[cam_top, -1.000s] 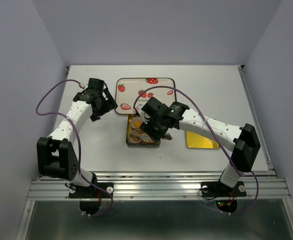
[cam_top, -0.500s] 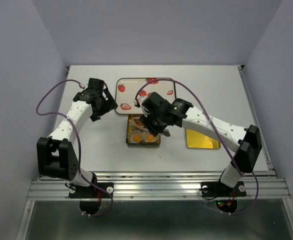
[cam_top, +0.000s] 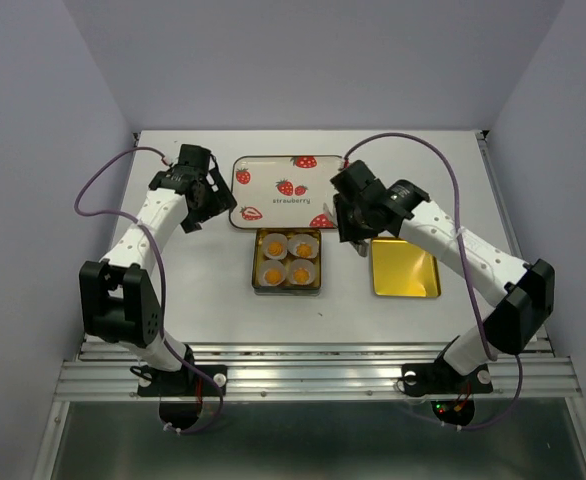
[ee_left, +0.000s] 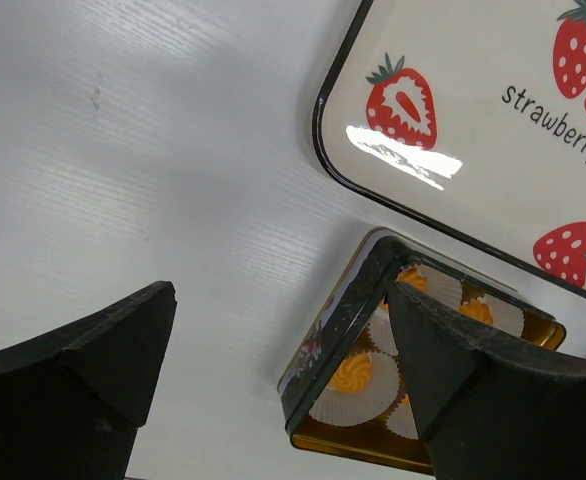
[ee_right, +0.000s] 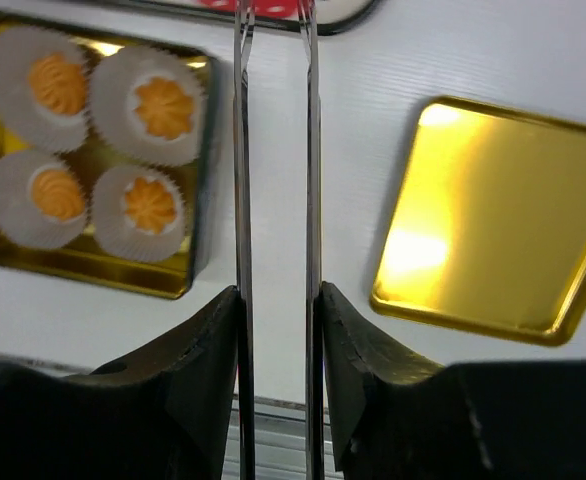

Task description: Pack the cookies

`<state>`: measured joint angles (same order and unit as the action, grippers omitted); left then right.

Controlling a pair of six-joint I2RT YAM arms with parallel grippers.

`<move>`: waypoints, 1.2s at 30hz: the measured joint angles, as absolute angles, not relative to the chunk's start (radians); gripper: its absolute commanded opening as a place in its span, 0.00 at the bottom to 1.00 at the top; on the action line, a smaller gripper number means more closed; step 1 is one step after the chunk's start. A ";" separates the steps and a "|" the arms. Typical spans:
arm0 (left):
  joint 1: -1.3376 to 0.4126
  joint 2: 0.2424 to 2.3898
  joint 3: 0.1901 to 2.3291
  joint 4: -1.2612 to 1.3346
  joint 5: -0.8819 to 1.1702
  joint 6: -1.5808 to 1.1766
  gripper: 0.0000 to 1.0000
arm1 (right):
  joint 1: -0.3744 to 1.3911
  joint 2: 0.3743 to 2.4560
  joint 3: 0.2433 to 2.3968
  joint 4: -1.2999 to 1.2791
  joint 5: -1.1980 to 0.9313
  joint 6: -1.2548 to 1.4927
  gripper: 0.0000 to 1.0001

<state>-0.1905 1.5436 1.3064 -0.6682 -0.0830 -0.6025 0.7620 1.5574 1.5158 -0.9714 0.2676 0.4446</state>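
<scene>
1. Cookies (ee_right: 150, 203): all four sit in white paper cups (ee_right: 3, 60) inside the gold tin (ee_right: 103, 272), left of the right gripper (ee_right: 277, 295).
2. The right gripper's fingers pinch thin metal tweezers (ee_right: 242, 150) between tin and gold lid (ee_right: 493, 220).
3. The left gripper (ee_left: 281, 295) gapes wide, empty, beside the strawberry tray (ee_left: 473, 150).

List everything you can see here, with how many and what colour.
table: one, white, under everything
tin: one, gold inside, mid-table
lid: one, gold, right of the tin
tray: one, white with red strawberries, behind the tin
cups: four, white, in the tin
cookies: four, orange-yellow, one per cup
tongs: one pair, metal, between tin and lid
left gripper: one, black, open, beside the tray
right gripper: one, black, shut on the tongs
</scene>
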 measured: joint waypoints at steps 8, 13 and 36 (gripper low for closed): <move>-0.191 1.594 1.364 -0.698 -0.088 -0.587 0.99 | 0.493 1.492 1.390 -1.085 0.317 0.598 0.39; -0.191 1.612 1.396 -0.704 -0.090 -0.582 0.99 | 0.411 1.402 1.307 -1.224 0.330 0.661 0.39; -0.208 1.619 1.403 -0.726 -0.118 -0.569 0.99 | 0.344 1.375 1.358 -1.262 -0.042 0.363 0.38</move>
<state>-0.2085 1.6192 1.4029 -0.7261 -0.1184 -0.5690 0.3435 1.3746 1.3579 -1.2625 -0.0422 0.3634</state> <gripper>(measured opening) 0.986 0.391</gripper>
